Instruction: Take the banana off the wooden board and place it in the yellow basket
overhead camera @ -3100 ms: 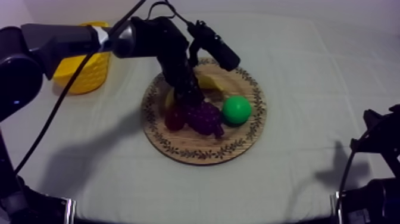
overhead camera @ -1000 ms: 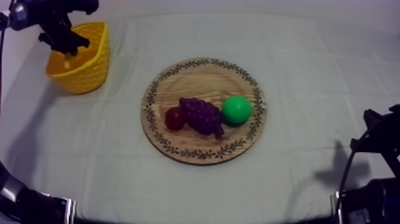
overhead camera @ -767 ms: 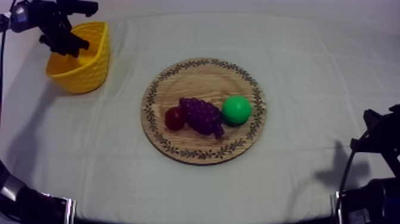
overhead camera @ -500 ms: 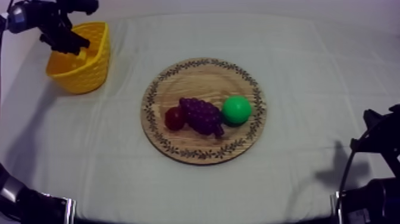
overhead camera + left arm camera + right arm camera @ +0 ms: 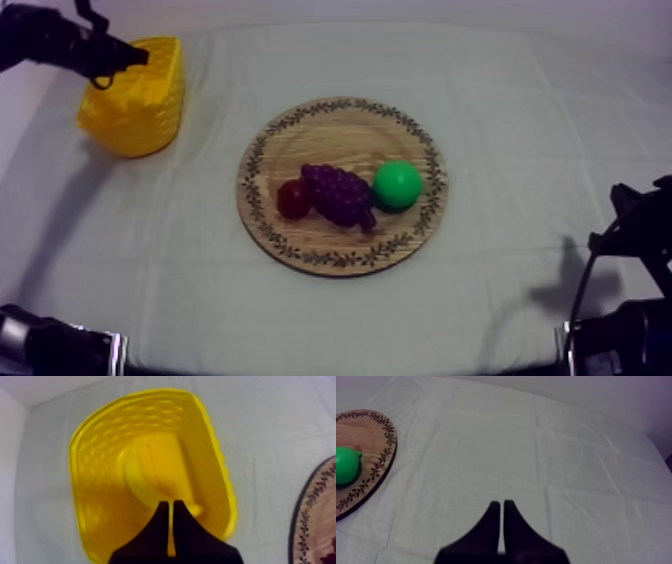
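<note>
Your left gripper (image 5: 170, 504) is clenched on nothing. Just beyond its tips the banana (image 5: 150, 473) lies inside the yellow basket (image 5: 95, 461), so the placing looks done. Farther off, the wooden board (image 5: 340, 130) holds grapes (image 5: 338, 192), a small red fruit (image 5: 291, 199) and a green fruit (image 5: 398, 184). Your right gripper (image 5: 502, 504) rests closed over the cloth (image 5: 536, 451). Pulling the left arm back seems all that's left.

Light falls on the bench (image 5: 520, 150) from above, soft, even and rather dim, giving its top a grey-white look with a faint cool tint. Left of the wooden board (image 5: 340, 140), a broad soft-edged shadow runs down from beside the yellow basket (image 5: 140, 120). Right of the board lies a smaller, fainter shadow. The green fruit (image 5: 398, 184) on the board has a mild sheen, with no hard glare. In the left wrist view the basket's inside is bright mid-floor and shaded along one wall. In the right wrist view the bench turns violet far from the board.
</note>
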Motion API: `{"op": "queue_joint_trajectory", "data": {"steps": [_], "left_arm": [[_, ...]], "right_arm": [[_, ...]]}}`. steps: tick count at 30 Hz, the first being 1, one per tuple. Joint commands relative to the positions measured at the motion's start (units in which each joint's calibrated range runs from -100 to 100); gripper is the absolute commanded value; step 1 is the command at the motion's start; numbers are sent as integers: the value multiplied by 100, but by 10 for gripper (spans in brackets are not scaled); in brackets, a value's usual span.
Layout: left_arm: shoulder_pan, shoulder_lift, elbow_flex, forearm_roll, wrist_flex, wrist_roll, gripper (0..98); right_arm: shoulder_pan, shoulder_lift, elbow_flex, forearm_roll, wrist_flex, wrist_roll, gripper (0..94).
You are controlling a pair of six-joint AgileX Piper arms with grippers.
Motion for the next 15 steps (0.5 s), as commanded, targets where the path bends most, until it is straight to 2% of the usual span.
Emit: {"op": "queue_joint_trajectory", "data": {"steps": [1,3,5,13,15], "left_arm": [[12,-1312,1147,9,-446,96,2],[37,-1978,1736,18,-646,186,2],[44,-2655,2292,108,-746,202,1],[-64,-5405,4188,821,-776,-200,1],[-97,-5978,4530,943,-654,-261,1]], "right_arm": [[2,-2,-3,-2,0,0,3],[2,-2,-3,-2,0,1,3],[2,-2,-3,-2,0,1,3],[2,-2,-3,-2,0,1,3],[2,-2,-3,-2,0,1,3]]}}
